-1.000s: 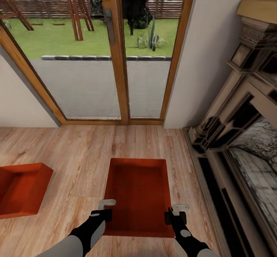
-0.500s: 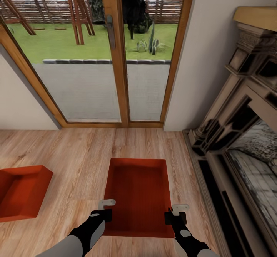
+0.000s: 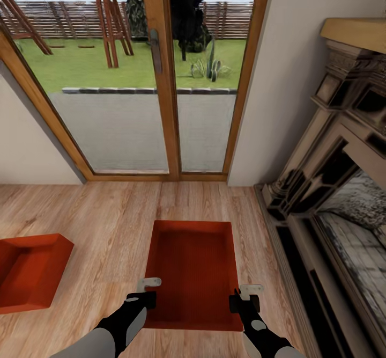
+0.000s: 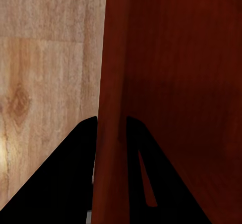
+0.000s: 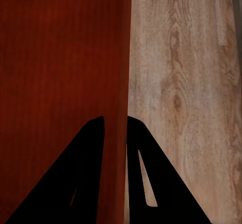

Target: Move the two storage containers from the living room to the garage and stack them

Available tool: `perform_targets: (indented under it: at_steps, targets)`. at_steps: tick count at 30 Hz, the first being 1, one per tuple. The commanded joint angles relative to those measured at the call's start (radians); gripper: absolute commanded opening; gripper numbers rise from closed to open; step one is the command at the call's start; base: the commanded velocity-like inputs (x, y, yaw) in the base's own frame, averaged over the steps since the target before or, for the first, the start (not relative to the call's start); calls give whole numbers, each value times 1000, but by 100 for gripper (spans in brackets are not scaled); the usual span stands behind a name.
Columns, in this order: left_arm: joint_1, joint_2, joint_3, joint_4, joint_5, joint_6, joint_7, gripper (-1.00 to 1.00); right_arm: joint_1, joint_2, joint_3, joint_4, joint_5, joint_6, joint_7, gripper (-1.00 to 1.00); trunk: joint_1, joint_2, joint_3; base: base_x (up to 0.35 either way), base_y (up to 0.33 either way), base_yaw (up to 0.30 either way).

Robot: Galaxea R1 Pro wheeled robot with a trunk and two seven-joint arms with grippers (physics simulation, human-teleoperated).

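With our left gripper [image 3: 148,291] and right gripper [image 3: 245,297] each clamped on a long side wall, we hold the storage container [image 3: 194,272] low-centre, long axis pointing toward the glass doors [image 3: 161,79].

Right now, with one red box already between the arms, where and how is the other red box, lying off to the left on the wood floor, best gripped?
Probably by its two long side walls, from above, one gripper per wall. The other box is open-topped with low thin walls, and the left gripper and right gripper each pinch such a wall on the held box.
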Motion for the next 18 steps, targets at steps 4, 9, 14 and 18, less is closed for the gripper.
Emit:
perform_targets:
  at_steps: [4,9,14,18]
  targets:
    - [0,6,0,0,2,7,20,-100,-1,0,-33,-3,14,-4,-3,-100,0,-1,6,0,0,0]
    - [1,6,0,0,2,7,20,-100,-1,0,-33,-3,14,-4,-3,-100,0,-1,14,0,0,0]
    - [0,6,0,0,2,7,20,-100,-1,-1,-33,-3,14,-4,-1,-100,0,-1,22,0,0,0]
    - [0,6,0,0,2,7,20,-100,-1,-1,-33,-3,14,-4,-1,-100,0,-1,28,0,0,0]
